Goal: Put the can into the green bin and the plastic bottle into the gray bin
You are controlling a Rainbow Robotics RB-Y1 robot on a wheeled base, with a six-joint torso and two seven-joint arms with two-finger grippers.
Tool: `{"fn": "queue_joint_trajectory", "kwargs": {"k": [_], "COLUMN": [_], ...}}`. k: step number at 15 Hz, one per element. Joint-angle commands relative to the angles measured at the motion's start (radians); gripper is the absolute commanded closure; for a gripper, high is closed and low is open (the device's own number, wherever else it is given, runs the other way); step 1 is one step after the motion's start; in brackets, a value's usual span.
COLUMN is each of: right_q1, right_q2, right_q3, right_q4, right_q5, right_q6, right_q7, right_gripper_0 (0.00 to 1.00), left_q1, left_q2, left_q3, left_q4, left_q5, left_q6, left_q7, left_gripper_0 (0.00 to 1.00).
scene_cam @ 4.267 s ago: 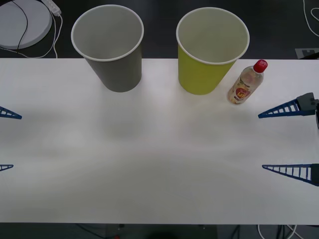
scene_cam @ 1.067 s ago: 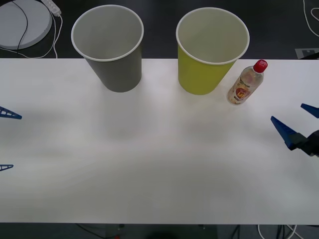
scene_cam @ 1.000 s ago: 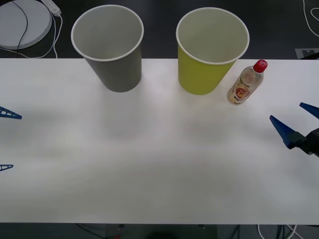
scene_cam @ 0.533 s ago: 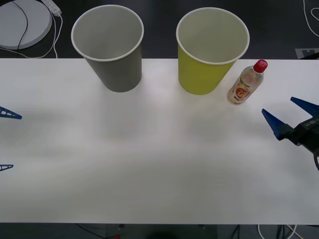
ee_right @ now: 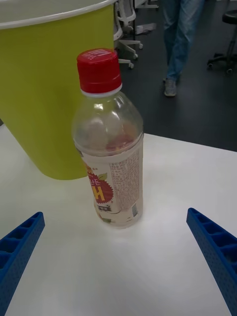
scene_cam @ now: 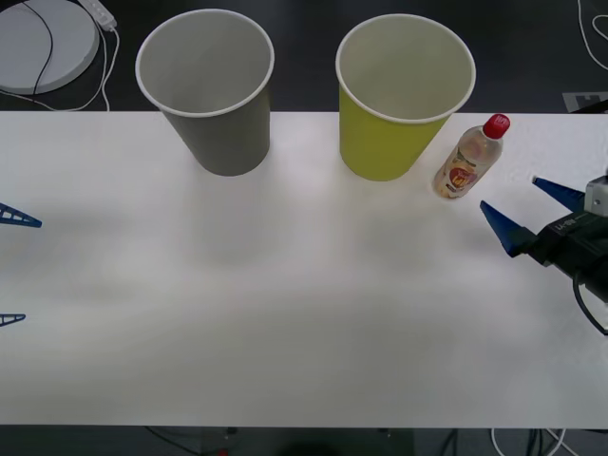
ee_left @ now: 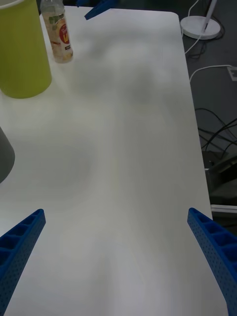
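A small clear plastic bottle (scene_cam: 467, 160) with a red cap is seen standing upright on the white table (scene_cam: 304, 313), in the upper right of the front view, just beside the lower right side of the green bin (scene_cam: 399, 95); whether the two touch cannot be told. The gray bin (scene_cam: 211, 87), where the bottle is meant to go, stands in the upper left centre, well apart from it. No can is seen on the table. The right gripper (scene_cam: 523, 211) is placed low at the right edge, near the bottle, with its blue fingers spread wide and pointed toward it; in the right wrist view the bottle (ee_right: 109, 143) is framed between the two fingers (ee_right: 19, 247), apparently so that it can be straddled and pinched. Nothing is held. The left gripper (scene_cam: 9, 268) is parked at the far left edge, its fingers spread too. Compared with the frame half a second earlier, the right gripper has been moved up and leftward, closer to the bottle, while the bottle, both bins and the left gripper are unchanged.
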Motion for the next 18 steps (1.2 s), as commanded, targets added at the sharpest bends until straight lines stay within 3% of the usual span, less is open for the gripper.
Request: {"fn": "queue_joint_trajectory", "kwargs": {"k": [1,18], "right_q1": [-0.051,-0.295], "right_q2": [0.000,0.003], "right_q3": [0.022,0.186], "right_q4": [0.049,0.219], "right_q5": [0.009,0.009], "right_q6": [0.000,0.069], "right_q7": [0.000,-0.017], "right_gripper_0": [0.00,0.00], "left_q1": [0.000,0.000], "left_q2": [0.000,0.000], "left_q3": [0.000,0.000], "left_q4": [0.000,0.000], "left_q5": [0.000,0.000], "left_q6": [0.000,0.000], "left_q7": [0.000,0.000], "left_gripper_0": [0.00,0.00]}}
